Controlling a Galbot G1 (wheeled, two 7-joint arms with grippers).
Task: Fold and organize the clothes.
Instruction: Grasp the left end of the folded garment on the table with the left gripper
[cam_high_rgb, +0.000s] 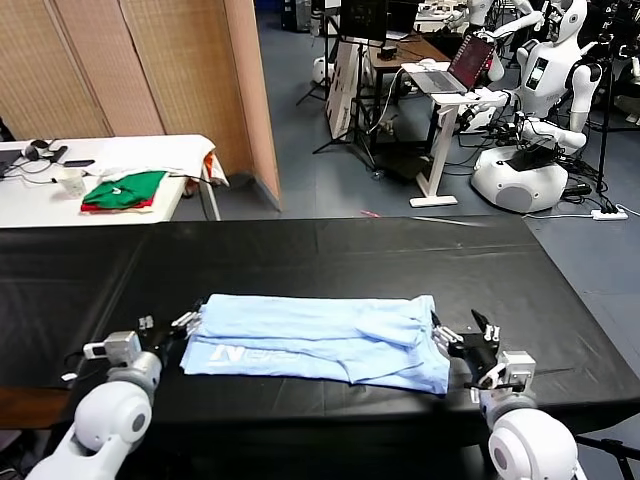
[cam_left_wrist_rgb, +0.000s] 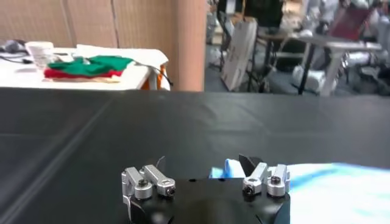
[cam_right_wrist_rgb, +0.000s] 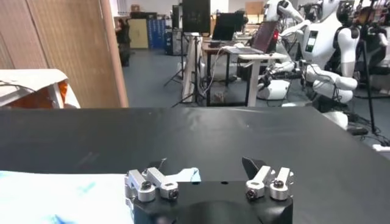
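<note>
Both grippers, left (cam_high_rgb: 178, 327) and right (cam_high_rgb: 470, 340), are sitting with jaws released at the ends of the half-folded T-shirt (cam_high_rgb: 320, 338) near the desk's (cam_high_rgb: 330, 250) front edge; next, I judge, comes regrasping for another fold.

Robotics lab, white humanoid robots (cam_high_rgb: 545, 75), laptop stand (cam_high_rgb: 445, 110)

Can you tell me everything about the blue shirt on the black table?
The T-shirt is pale light blue, soft-looking cloth, folded into a long wrinkled band lying flat on the black table. White letters show near its left end. The open left gripper sits at that end, the open right gripper at the other; neither holds it.
</note>
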